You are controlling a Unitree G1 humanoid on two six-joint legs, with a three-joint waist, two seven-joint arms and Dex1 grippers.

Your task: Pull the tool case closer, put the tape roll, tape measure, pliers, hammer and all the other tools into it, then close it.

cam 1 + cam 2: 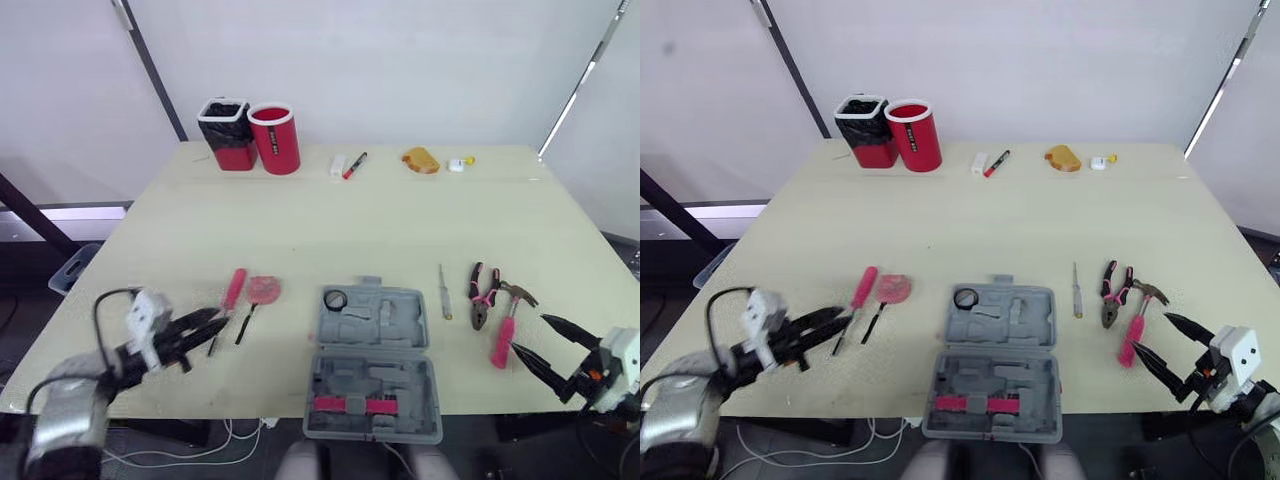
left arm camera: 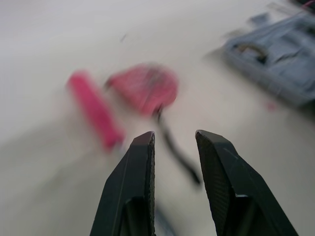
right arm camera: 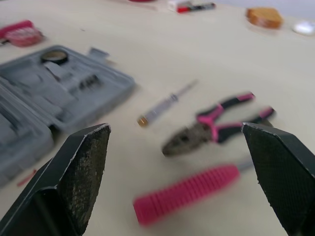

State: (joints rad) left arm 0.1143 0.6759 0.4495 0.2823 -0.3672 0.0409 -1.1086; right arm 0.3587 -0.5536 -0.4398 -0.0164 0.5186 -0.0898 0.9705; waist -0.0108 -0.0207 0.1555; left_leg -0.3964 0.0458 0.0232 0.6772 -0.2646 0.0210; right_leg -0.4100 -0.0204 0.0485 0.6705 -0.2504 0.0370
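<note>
- Beige table (image 1: 330, 215), white walls behind. Quick one: where's the tool case (image 1: 372, 365) sitting?
- It's lying open at the near edge, centre, with its lid half toward the back. The tape roll (image 1: 335, 299) is sitting in the lid half's far-left corner. The case looks close enough already, so I'm tagging this as loading.
- Which tool is going first?
- Probably the hammer (image 1: 505, 330). The right gripper (image 1: 530, 334) is hovering just past the butt of its pink handle, fingers spread wide, gripping nothing. The pliers (image 1: 483, 297) are lying right against the hammer head; I can't tell if they're touching. A thin screwdriver (image 1: 444, 292) is lying between the pliers and the case.
- Tips for the grab?
- It should be closing across the handle mid-length, not at the butt, so the heavy head isn't tipping it. Coming in low, fingers straddling the handle, staying clear of the pliers. Then laying it flat in the case, not dropping it.
- Right arm pose?
- It's reaching in low from the near right corner, gripper pointing up-table and inward at the hammer.
- Left side?
- The left gripper (image 1: 222, 318) is hanging low over the table, aiming toward the case. Its fingers are a narrow gap apart with nothing between them. The tips are sitting just beside the pink-handled screwdriver (image 1: 233, 290), with the pink tape measure (image 1: 264, 290) just past it. It'll need opening wider for the tape measure, I'm guessing.
</note>
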